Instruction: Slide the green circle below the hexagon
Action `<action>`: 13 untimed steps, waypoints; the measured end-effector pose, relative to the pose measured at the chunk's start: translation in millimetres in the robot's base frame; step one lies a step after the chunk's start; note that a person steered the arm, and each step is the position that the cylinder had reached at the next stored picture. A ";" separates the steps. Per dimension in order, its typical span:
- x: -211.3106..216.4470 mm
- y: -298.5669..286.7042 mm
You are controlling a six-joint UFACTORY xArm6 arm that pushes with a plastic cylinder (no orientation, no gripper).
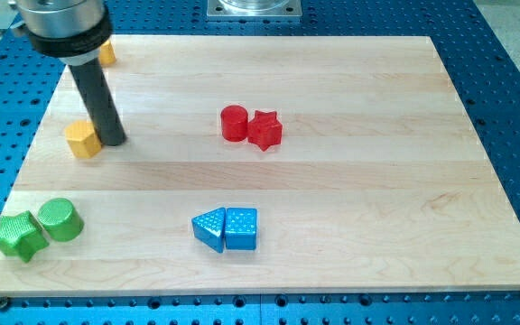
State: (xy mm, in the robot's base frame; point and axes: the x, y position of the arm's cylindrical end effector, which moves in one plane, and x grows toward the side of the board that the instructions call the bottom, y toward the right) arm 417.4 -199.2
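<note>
The green circle (60, 220) sits near the board's lower left corner, touching a green star (18, 236) on its left. A yellow hexagon (83, 139) lies at the view's left, well above the green circle. My tip (113, 142) rests on the board right beside the yellow hexagon, on its right side, touching or nearly touching it. The tip is far above the green circle.
A second yellow block (106, 53) sits at the top left, partly hidden behind the arm. A red cylinder (234, 123) and a red star (264, 129) touch near the centre. A blue triangle (210, 228) and a blue cube (241, 228) touch at the bottom middle.
</note>
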 end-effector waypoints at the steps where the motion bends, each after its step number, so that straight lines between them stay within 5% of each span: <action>1: 14.4 -2.8; 3: 140.3 73.7; 6: 163.9 -2.7; 9: 95.4 -17.0; 11: 53.2 31.3; 13: -120.1 54.9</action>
State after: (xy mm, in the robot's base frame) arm 297.3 -144.3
